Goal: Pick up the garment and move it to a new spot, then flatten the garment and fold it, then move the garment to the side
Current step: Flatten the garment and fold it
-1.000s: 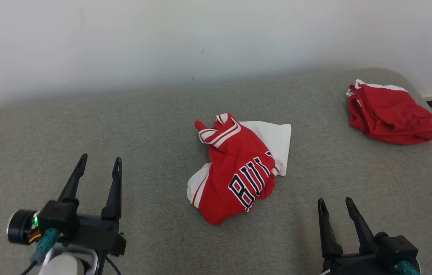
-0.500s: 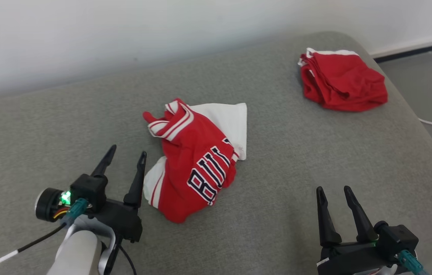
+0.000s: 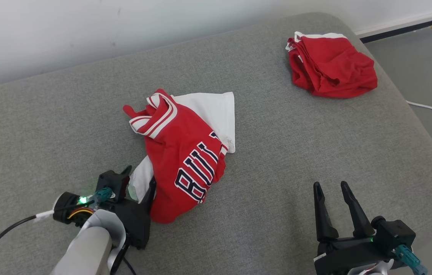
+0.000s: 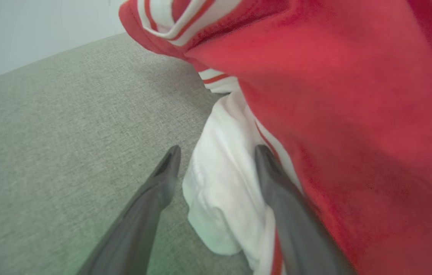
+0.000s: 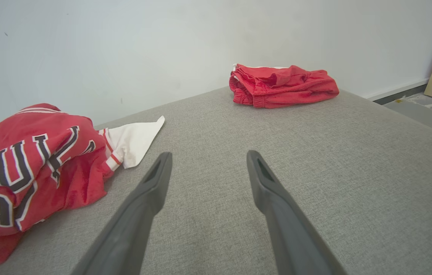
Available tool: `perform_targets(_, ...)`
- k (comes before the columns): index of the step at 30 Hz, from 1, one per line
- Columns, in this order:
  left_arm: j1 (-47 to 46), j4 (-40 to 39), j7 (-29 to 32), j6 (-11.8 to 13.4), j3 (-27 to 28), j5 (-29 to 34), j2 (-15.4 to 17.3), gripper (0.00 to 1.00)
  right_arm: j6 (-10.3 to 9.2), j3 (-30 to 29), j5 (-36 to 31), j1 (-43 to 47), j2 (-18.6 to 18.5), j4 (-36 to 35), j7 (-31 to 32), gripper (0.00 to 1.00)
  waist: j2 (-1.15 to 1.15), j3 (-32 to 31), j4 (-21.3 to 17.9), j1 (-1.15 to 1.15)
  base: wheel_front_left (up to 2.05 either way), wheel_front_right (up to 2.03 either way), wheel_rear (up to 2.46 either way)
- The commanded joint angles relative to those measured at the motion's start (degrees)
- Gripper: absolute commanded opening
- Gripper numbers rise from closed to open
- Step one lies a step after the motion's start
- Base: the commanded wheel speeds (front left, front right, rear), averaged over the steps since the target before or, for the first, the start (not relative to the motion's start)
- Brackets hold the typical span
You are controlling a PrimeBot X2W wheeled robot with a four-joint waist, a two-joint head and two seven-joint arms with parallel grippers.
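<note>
The garment (image 3: 185, 152) lies front-to-back on the cushion (image 3: 296, 152), collar toward the back edge; lettering partly hidden; left gripper (image 4: 217, 149) spread astride its white hem; right gripper (image 3: 330, 184) spread.

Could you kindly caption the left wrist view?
Open left pincer straddles the white edge of the crumpled red jersey.

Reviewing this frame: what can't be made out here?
Jersey lettering: head view, a fold hides the end.
Left gripper: head view, its own housing hides most of the left finger; left wrist view is too blurred to show contact with the cloth.
Far red garment: bunched, type unclear.
</note>
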Motion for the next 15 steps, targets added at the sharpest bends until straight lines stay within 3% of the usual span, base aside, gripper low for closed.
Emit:
perform_targets(1, -0.9, 0.7, 0.4, 0.1, -0.9, -0.7, 0.0, 1.0, -0.15, 0.1, 0.4, -0.1, 0.2, 0.1, 0.0, 1.0, -0.01, -0.1, 0.0, -0.01, 0.0, 0.0, 0.0)
perform_targets(2, -1.3, 1.4, 0.7, 0.1, -1.4, -1.6, -0.1, 0.52, -0.15, 0.2, 0.4, -0.1, 0.2, 0.1, 0.0, 1.0, -0.01, -0.1, -0.1, -0.01, 0.0, 0.0, 0.0)
perform_targets(3, -1.5, 2.0, 1.0, 0.1, -2.0, -2.2, -0.2, 0.22, -0.15, 0.1, 0.3, -0.2, 0.2, 0.2, 0.0, 1.0, -0.01, -0.2, -0.1, -0.01, 0.0, 0.0, 0.0)
perform_targets(4, -1.9, 2.3, 0.6, 0.1, -2.7, -2.3, -0.1, 0.0, -0.15, 0.0, 0.3, -0.2, 0.2, 0.1, 0.0, 1.0, -0.01, -0.2, 0.0, -0.01, 0.0, 0.0, 0.0)
perform_targets(10, -3.4, 4.5, -2.5, 0.1, -3.3, -3.8, -0.4, 0.0, -0.15, -1.1, -0.3, 0.7, 0.2, -0.5, 0.0, 1.0, -0.01, -1.4, 1.5, -0.01, 0.0, 0.0, 0.0)
perform_targets(15, -2.7, 1.7, -5.3, 1.9, -0.7, -5.0, -0.5, 0.0, -0.15, -2.1, -0.9, 1.8, 0.2, -1.1, 0.0, 1.0, -0.01, -3.1, 5.0, -0.01, 0.0, 0.0, 0.0)
